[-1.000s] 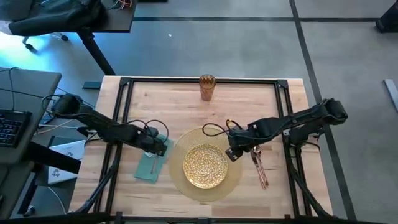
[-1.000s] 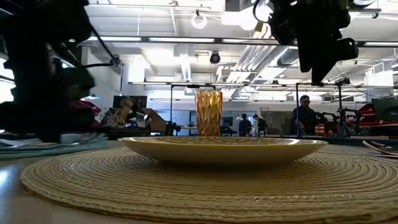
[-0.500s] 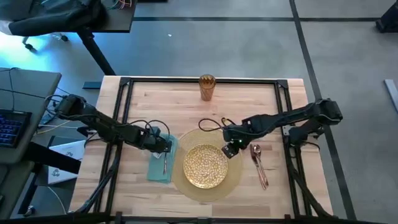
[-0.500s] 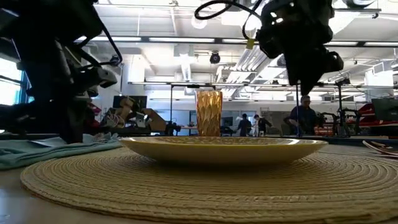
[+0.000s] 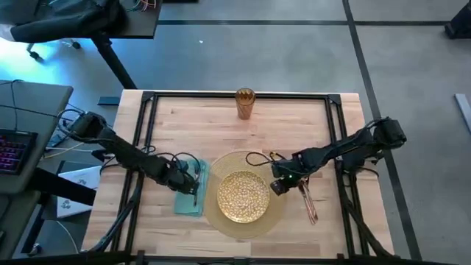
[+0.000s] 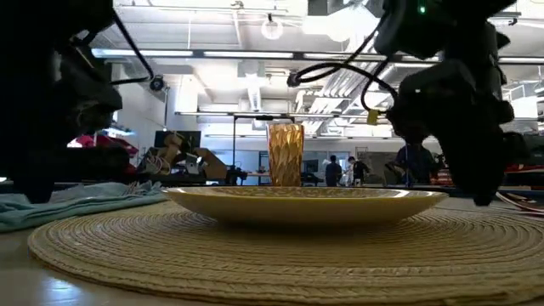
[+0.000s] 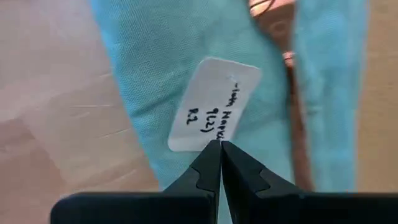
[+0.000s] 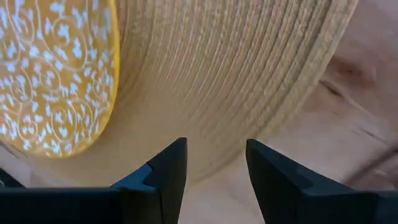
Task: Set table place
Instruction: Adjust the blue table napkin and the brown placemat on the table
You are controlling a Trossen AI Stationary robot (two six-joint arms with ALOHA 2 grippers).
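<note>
On the worktop (image 5: 294,125), mat (image 5: 274,215), plate (image 5: 241,196), napkin (image 5: 187,197), cup (image 5: 245,103) and cutlery (image 5: 308,200) look placed. Left pincer (image 5: 193,182), closed and empty, hovers over the napkin; right pincer (image 5: 280,187), open and empty, sits between plate and cutlery.

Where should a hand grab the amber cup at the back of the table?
Likely around the middle of the cup, coming in level from the plate side. It stands upright and alone on the table, with ridged walls that two fingers could close across.
</note>
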